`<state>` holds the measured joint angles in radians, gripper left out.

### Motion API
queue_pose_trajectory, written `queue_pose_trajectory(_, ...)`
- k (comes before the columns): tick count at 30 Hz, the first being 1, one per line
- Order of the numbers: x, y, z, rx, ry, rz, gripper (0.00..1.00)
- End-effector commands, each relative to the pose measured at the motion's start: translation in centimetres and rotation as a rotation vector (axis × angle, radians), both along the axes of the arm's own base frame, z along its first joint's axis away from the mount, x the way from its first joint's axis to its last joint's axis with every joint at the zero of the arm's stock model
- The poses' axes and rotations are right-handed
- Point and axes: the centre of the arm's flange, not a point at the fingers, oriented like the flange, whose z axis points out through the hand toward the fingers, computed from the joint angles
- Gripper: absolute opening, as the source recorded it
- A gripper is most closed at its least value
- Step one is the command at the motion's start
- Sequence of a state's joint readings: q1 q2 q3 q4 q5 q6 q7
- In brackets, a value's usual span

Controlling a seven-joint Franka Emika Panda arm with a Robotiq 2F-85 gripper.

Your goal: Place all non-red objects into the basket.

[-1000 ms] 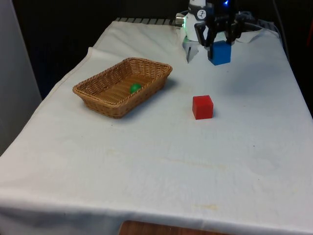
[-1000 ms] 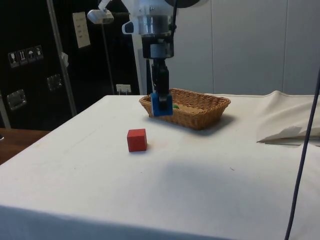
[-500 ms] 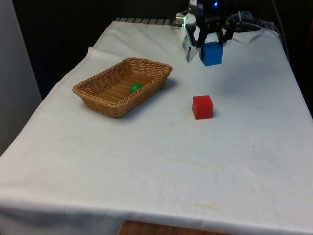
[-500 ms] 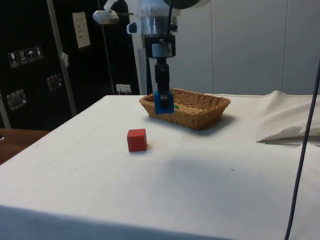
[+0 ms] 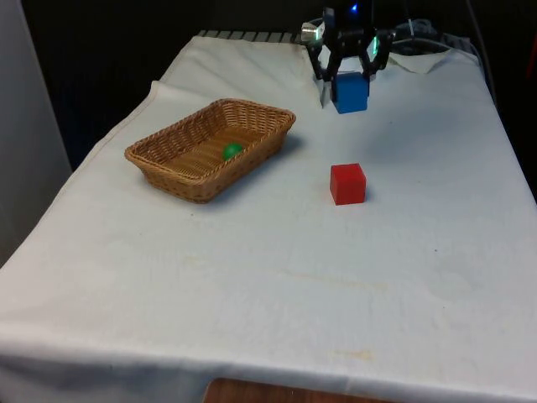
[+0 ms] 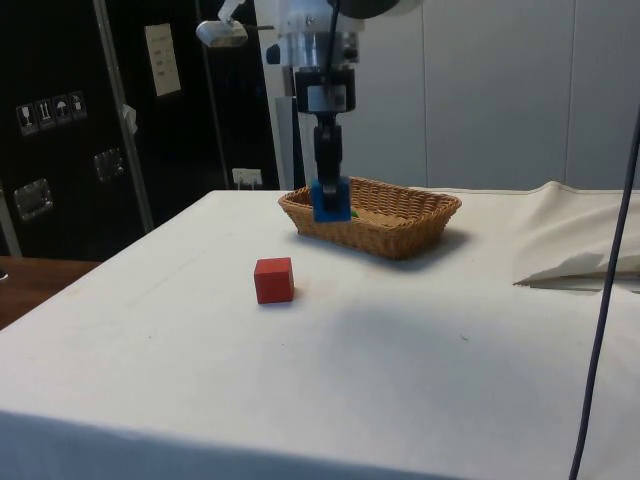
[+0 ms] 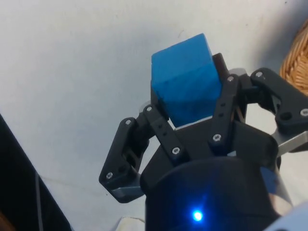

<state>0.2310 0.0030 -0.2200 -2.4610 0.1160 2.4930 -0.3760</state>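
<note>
My gripper (image 5: 351,74): clenched on the blue cube (image 5: 351,92), aloft, upper centre of the front view. Red cube (image 5: 347,183): on the cloth below it, nearer the camera. Wicker basket (image 5: 180,178): front view's left, holding a green ball (image 5: 232,151); I see open cloth between.

The front camera looked from above down the length of the table (image 5: 252,285), far enough off to take in nearly all of its white cloth. The side camera sat lower, near the table's edge, and faced across it toward dark cabinets (image 6: 70,130). Both views shared the basket (image 5: 168,164), the red cube (image 5: 347,183) and the blue cube (image 5: 350,92). The wrist camera looked along the pincer (image 7: 187,96) from very near, onto the blue cube and the cloth, with the basket's rim at one edge.
</note>
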Motion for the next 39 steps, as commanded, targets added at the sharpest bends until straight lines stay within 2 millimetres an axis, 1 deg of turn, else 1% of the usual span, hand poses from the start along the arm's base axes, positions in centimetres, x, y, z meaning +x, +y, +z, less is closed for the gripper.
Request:
queue_pose_trajectory(1, 0.1, -0.3, -0.1, 0.0, 0.0, -0.013, 0.0)
queue_pose_trajectory(14, 0.3, -2.8, 0.2, 0.0, -0.002, -0.065, 0.0)
queue_pose_trajectory(15, 0.3, -3.3, 0.2, -0.001, -0.001, -0.074, 0.0)
queue_pose_trajectory(17, 0.3, -3.7, 0.3, -0.001, -0.003, -0.082, 0.0)
queue_pose_trajectory(18, 0.2, -3.4, 0.3, 0.0, -0.007, -0.075, 0.0)
queue_pose_trajectory(21, 0.4, -4.3, 0.3, -0.002, -0.004, -0.093, 0.0)
queue_pose_trajectory(26, 0.4, -5.8, 0.1, -0.003, -0.002, -0.12, 0.0)
queue_pose_trajectory(27, 0.3, -5.5, 0.2, -0.004, -0.004, -0.116, 0.0)
queue_pose_trajectory(31, 0.5, -6.8, -0.2, -0.007, 0.0, -0.138, 0.0)
queue_pose_trajectory(39, 0.5, -8.4, -0.8, -0.013, 0.007, -0.169, 0.0)
